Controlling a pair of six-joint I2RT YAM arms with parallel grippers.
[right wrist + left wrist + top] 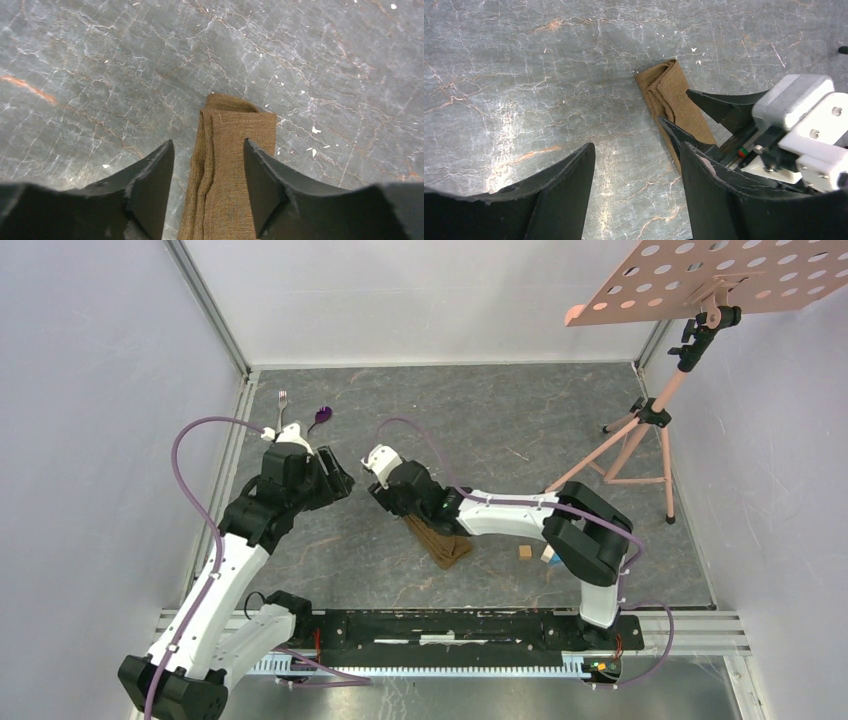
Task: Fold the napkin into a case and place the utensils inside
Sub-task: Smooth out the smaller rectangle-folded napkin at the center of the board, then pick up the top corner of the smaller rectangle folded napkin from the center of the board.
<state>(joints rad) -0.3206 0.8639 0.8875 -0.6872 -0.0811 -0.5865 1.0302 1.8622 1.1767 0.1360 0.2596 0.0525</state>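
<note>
The brown napkin lies folded as a long narrow case [443, 540] at the table's middle. It also shows in the left wrist view [669, 92] and the right wrist view [227, 135]. My right gripper [393, 502] is open just above the case, its fingers [152, 175] straddling the cloth near one end, holding nothing. My left gripper [343, 483] is open and empty over bare table to the left of the case [636, 152]. The silver fork [282, 403] and the purple-bowled spoon [320, 418] lie side by side at the back left, beyond the left gripper.
A small wooden block [524, 551] and a blue block [547, 556] lie right of the case, by the right arm's elbow. A pink tripod stand [640, 430] with a perforated board [700, 280] stands at the back right. Walls enclose the table.
</note>
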